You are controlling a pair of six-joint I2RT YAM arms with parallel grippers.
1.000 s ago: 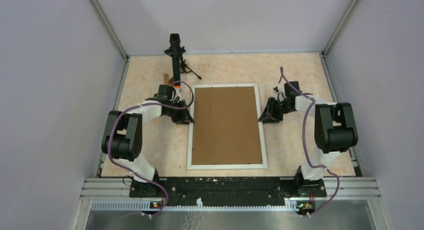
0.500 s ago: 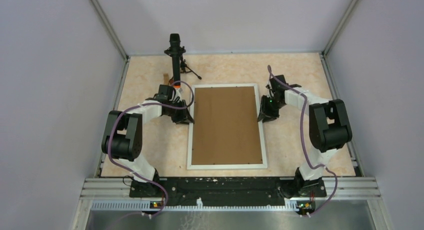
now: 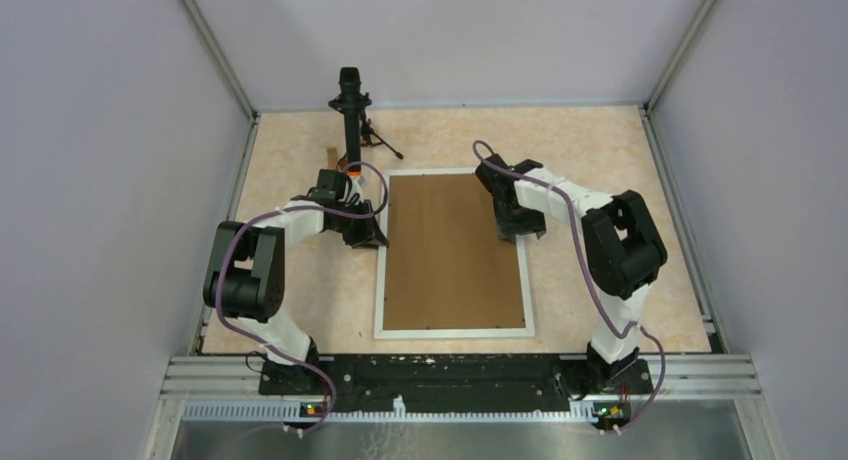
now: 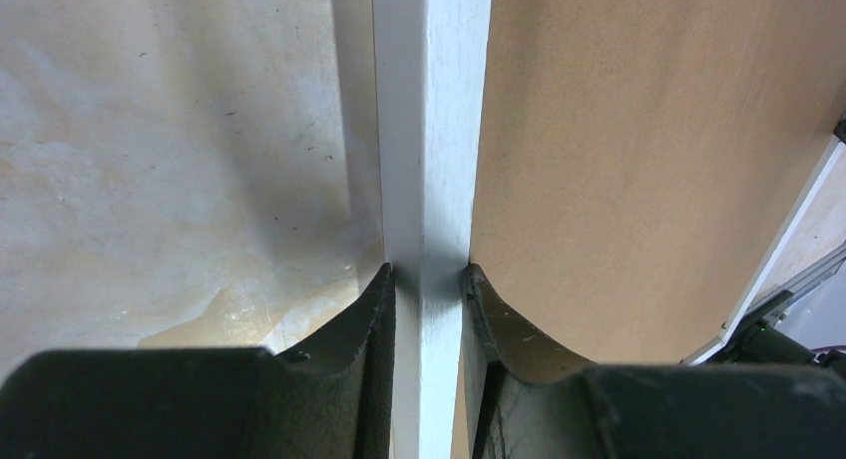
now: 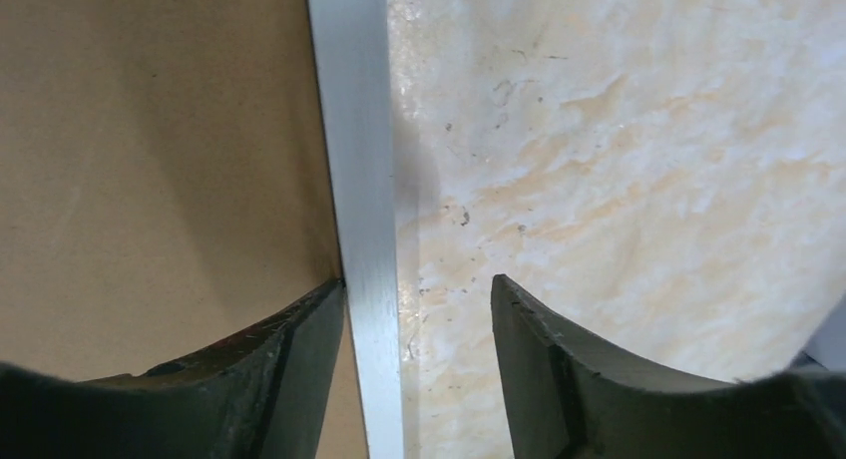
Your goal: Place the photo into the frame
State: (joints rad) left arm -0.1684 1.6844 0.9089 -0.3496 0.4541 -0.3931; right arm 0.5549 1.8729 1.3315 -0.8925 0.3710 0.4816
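The white frame (image 3: 455, 331) lies flat in the middle of the table with a plain brown cardboard sheet (image 3: 450, 250) filling it. The photo is hidden. My left gripper (image 3: 377, 236) is shut on the frame's left rail (image 4: 429, 130), one finger on the table side and one over the cardboard (image 4: 638, 160). My right gripper (image 3: 521, 232) stands open astride the right rail (image 5: 354, 130). Its inner finger (image 5: 299, 349) rests against the rail over the cardboard (image 5: 150, 160), and its outer finger (image 5: 539, 349) is well apart, over bare table.
A black stand on small tripod legs (image 3: 351, 115) rises at the back, just behind the left arm. Grey enclosure walls close in both sides and the back. Beige marbled table (image 3: 590, 140) surrounds the frame.
The right gripper has opened and let go of the right rail. The right wrist has swung leftward from outside the frame to above its upper right part. The left arm has not moved.
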